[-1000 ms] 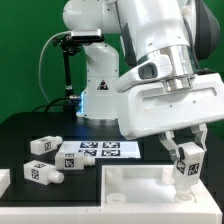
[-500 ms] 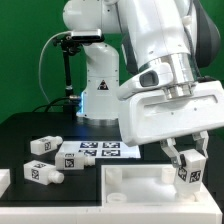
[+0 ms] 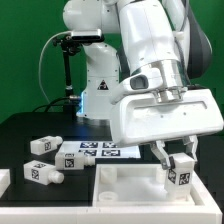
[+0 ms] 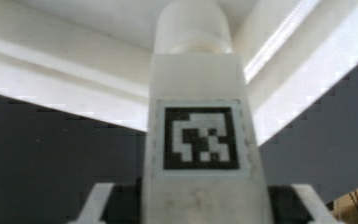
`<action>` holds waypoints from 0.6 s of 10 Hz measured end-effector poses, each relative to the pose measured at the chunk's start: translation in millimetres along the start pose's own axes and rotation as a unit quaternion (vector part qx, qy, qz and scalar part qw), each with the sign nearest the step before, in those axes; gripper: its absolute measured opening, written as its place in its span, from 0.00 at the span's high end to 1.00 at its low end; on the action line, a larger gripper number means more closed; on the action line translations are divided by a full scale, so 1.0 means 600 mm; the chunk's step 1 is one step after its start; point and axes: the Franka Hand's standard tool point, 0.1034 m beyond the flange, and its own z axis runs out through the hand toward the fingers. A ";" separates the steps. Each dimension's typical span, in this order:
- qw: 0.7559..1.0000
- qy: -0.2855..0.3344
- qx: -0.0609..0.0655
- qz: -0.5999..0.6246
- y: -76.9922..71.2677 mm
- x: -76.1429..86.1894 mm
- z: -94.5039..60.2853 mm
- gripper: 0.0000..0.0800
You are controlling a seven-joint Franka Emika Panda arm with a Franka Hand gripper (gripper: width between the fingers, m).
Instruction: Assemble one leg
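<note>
My gripper (image 3: 174, 160) is shut on a white leg (image 3: 179, 175) with a black-and-white tag on its face. I hold it upright just over the large white rimmed panel (image 3: 120, 182), near the panel's far right part in the exterior view. In the wrist view the leg (image 4: 202, 110) fills the middle, between my two fingers (image 4: 114, 203), with its far end over the panel's rim (image 4: 69, 70). Three more legs (image 3: 42, 145) (image 3: 42, 172) lie on the black table at the exterior view's left.
The marker board (image 3: 98, 152) lies flat on the table between the loose legs and the panel. A white part (image 3: 4, 180) sits at the left edge. The arm's base (image 3: 98, 90) stands behind, with a black stand (image 3: 66, 65) beside it.
My gripper has moved with the leg toward the exterior view's left and slightly down, closer over the panel. The loose legs have not moved.
</note>
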 end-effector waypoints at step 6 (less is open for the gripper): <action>1.000 0.001 -0.002 0.002 0.003 -0.004 0.001 0.27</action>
